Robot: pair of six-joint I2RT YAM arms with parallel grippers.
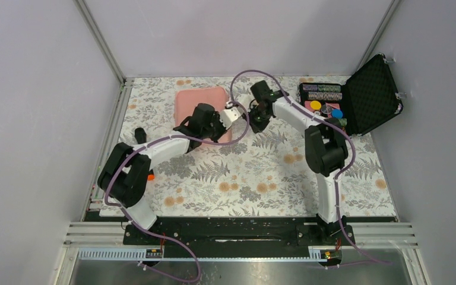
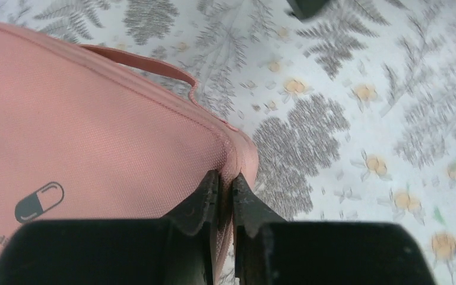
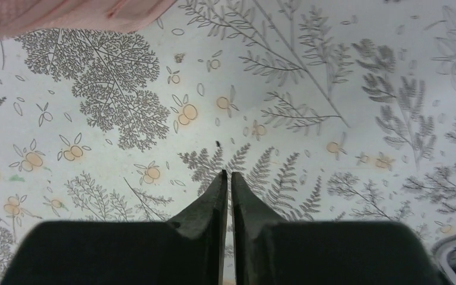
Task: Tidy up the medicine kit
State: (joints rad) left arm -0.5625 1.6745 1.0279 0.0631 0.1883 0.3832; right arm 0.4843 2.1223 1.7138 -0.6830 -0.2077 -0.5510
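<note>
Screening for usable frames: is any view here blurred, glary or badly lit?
Top external: evenly lit, sharp, no glare on the tablecloth. Left wrist: medicine kit weave crisp near the left claw, but the print to the right is smeared. Right wrist: print sharp at left and centre, smeared toward the right, right claw a dark, detail-poor mass.

Pink soft medicine kit (image 1: 197,100) lies flat, lid closed, far centre-left on the floral table (image 1: 243,178), capsule logo (image 2: 38,202) facing up, carry strap (image 2: 136,59) along one side.
</note>
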